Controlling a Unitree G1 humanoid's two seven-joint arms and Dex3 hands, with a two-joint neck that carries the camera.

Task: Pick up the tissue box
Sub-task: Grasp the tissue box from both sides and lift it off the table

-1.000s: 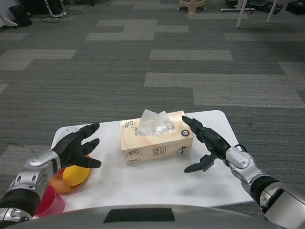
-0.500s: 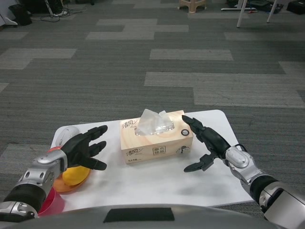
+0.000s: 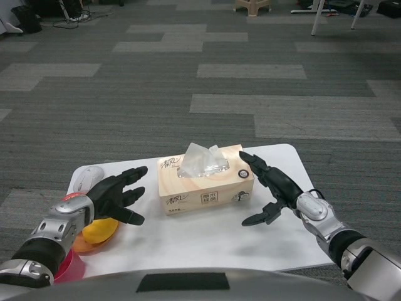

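We have 1 camera only, the head view, so no second view shares any of the scene with it. It sits above the near edge of the white table (image 3: 207,244) and faces forward and down. The table fills the lower half of the picture and lies close under us; grey carpet floor (image 3: 188,81) fills the upper half and runs well back to furniture legs (image 3: 316,15) at the top edge. Our left hand (image 3: 116,195) enters from the lower left corner and our right hand (image 3: 270,186) from the lower right, flanking the tissue box (image 3: 205,180) at the centre.
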